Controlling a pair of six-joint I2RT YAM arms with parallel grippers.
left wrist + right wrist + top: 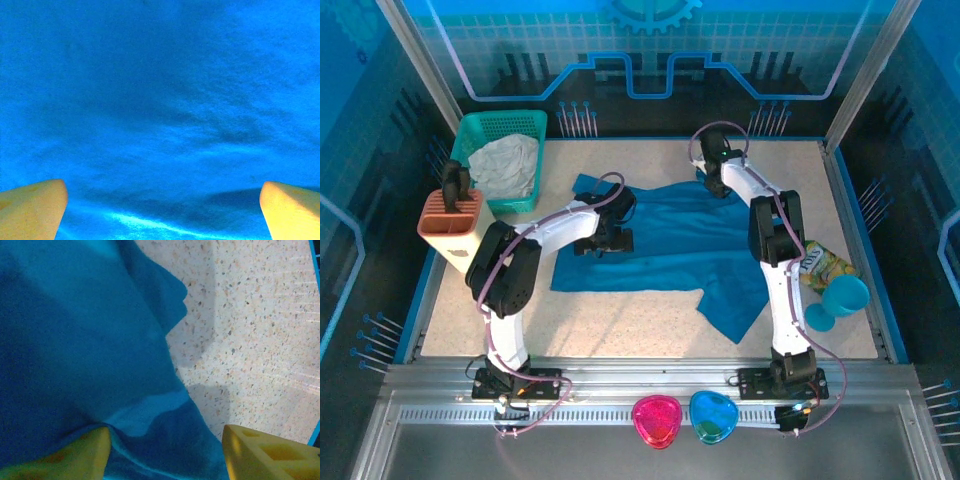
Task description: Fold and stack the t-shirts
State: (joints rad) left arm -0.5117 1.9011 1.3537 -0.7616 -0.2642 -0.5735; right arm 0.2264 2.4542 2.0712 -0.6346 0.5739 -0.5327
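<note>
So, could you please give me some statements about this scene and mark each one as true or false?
1. The t-shirt lies spread out on the table. True.
2. The green basket is empty. False: a pale cloth lies in it.
3. The left claw is shut on the fabric. False: its fingers stand wide apart over the t-shirt.
4. A teal cup is next to a snack bag at the table's right side. True.
5. The right claw is at an edge of the t-shirt, with bare table beside it. True.
</note>
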